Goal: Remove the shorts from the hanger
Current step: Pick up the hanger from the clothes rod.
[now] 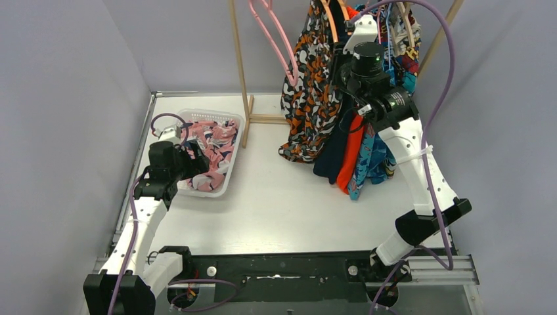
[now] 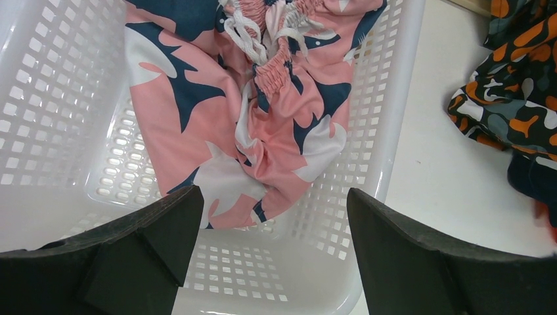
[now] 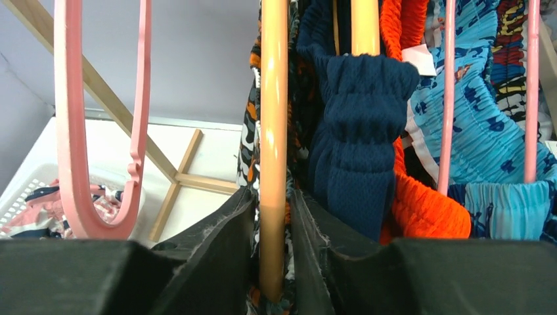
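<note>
Nearest, the left claw (image 2: pixel 274 200) fills the bottom of its wrist view. It is wide open over the white basket (image 2: pixel 59 79), where pink print shorts (image 2: pixel 197 131) lie. Farther back, upper right of the top view, the right claw (image 3: pixel 272 197) is narrow, its pads against both sides of the orange hanger (image 3: pixel 274 118). The black-and-orange shorts (image 1: pixel 307 98) hang straight down below that claw, long axis vertical. The right arm is much the higher.
</note>
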